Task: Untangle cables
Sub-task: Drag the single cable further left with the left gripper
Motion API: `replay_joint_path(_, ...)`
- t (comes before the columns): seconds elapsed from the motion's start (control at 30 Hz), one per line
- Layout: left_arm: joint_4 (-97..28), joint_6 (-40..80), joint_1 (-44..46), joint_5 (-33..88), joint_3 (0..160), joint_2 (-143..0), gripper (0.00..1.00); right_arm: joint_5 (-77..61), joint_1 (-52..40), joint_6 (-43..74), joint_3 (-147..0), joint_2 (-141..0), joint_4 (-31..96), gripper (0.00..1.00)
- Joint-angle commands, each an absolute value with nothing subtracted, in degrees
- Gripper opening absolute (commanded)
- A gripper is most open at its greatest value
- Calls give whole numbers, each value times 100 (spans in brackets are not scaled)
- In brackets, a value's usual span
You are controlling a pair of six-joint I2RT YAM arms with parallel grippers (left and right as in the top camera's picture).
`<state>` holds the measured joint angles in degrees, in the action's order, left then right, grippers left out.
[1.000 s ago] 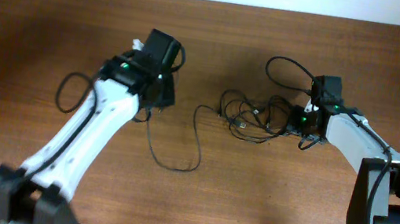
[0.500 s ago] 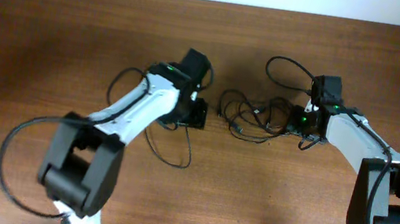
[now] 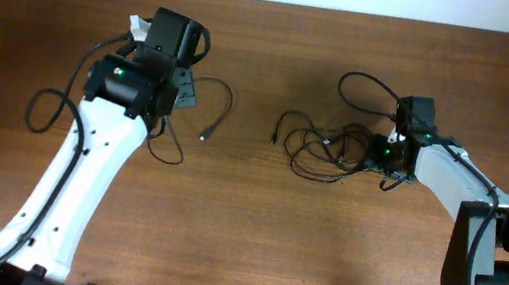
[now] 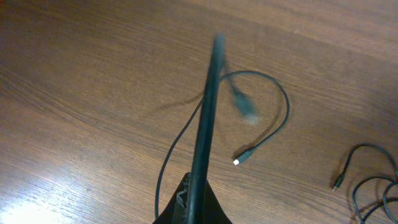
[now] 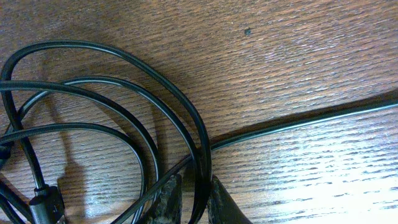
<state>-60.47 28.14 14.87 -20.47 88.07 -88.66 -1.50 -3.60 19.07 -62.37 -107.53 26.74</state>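
Observation:
The cables lie in two groups on the wooden table. A tangled bundle (image 3: 322, 149) sits right of centre, and my right gripper (image 3: 375, 153) is at its right edge. In the right wrist view the right gripper (image 5: 196, 198) is part open around one black loop (image 5: 200, 155) of that bundle. One cable (image 3: 228, 103) lies apart to the left, its plug (image 3: 203, 137) free on the wood. My left gripper (image 3: 179, 91) is shut on this separate cable (image 4: 208, 106), which runs taut and blurred up from the left gripper (image 4: 198, 190). Its white-tipped plug (image 4: 237, 162) rests on the table.
Thicker black arm cables (image 3: 359, 82) loop (image 3: 47, 107) beside the left arm and behind the right arm. A cable end of the bundle (image 4: 337, 183) shows at the right of the left wrist view. The table's far edge (image 3: 275, 4) meets a pale wall.
The left arm reached toward the bundle, then swung back left and shut on a cable. That cable now lies apart from the bundle. The right arm has not moved.

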Motion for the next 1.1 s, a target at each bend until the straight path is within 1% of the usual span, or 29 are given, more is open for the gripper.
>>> replay_joint_path(0.0,-6058,2932,1479,-2182,8691,-9255,0,25,-375,1896,-6117,-10914,2746,14)
replay_joint_path(0.1,-5992,2928,1496,-1778,8672,-9974,0,25,-375,1896,-6117,-10914,2744,14)
replay_joint_path(0.17,-5784,2928,1496,-1769,8672,-10372,0,23,-375,1896,-6117,-10914,2746,14)
replay_joint_path(0.2,-5575,2899,1496,-1570,8672,-10628,0,23,-375,1896,-6117,-10914,2744,14)
replay_joint_path(0.23,-5393,2818,1496,-1317,8672,-10801,1,23,-375,1896,-6117,-10914,2744,14)
replay_joint_path(0.27,-5266,2794,1496,-1105,8672,-10916,5,23,-375,1896,-6117,-10914,2744,14)
replay_joint_path(0.3,-5052,2797,1496,-934,8672,-11109,18,23,-375,1896,-6117,-10914,2744,14)
replay_joint_path(0.33,-4904,2797,1496,-873,8672,-11242,23,23,-375,1896,-6117,-10914,2744,14)
replay_joint_path(0.4,-4574,2797,1496,-351,8672,-11568,27,-150,-375,1896,-6117,-10914,2720,15)
replay_joint_path(0.43,-4449,2797,1496,-268,8672,-11655,31,-167,-375,1896,-6117,-10914,2718,15)
replay_joint_path(0.47,-4338,2797,1500,-270,8672,-11751,50,-167,-375,1896,-6117,-10914,2716,15)
replay_joint_path(0.5,-4239,2797,1500,-268,8672,-11834,58,-169,-375,1896,-6117,-10914,2718,15)
replay_joint_path(0.57,-4034,2799,1500,-226,8672,-12038,67,-169,-375,1896,-6117,-10914,2718,15)
replay_joint_path(0.6,-3970,2797,1500,-228,8672,-12116,73,-169,-375,1896,-6117,-10914,2716,15)
replay_joint_path(0.67,-3924,2797,1500,-228,8672,-12366,80,-169,-375,1896,-6117,-10914,2718,15)
replay_joint_path(0.7,-3920,2781,1500,-231,8672,-12462,80,-172,-375,1896,-6117,-10914,2716,16)
replay_joint_path(0.77,-3905,2731,1500,-231,8670,-12632,54,-174,-375,1896,-6117,-10914,2716,16)
replay_joint_path(0.87,-3927,2449,1525,-228,8674,-12672,53,-187,-375,1896,-6117,-10914,2716,16)
replay_joint_path(0.9,-3929,2202,1540,-228,8691,-12645,31,-191,-375,1896,-6117,-10914,2700,20)
replay_joint_path(0.93,-3983,2036,1538,-235,8720,-12623,5,-191,-375,1896,-6117,-10914,2698,20)
replay_joint_path(0.97,-4206,1962,1531,-255,8818,-12569,3,-191,-375,1896,-6117,-10914,2698,20)
replay_joint_path(1.07,-4897,1962,1511,-580,9428,-12250,2,-191,-375,1896,-6117,-10914,2700,20)
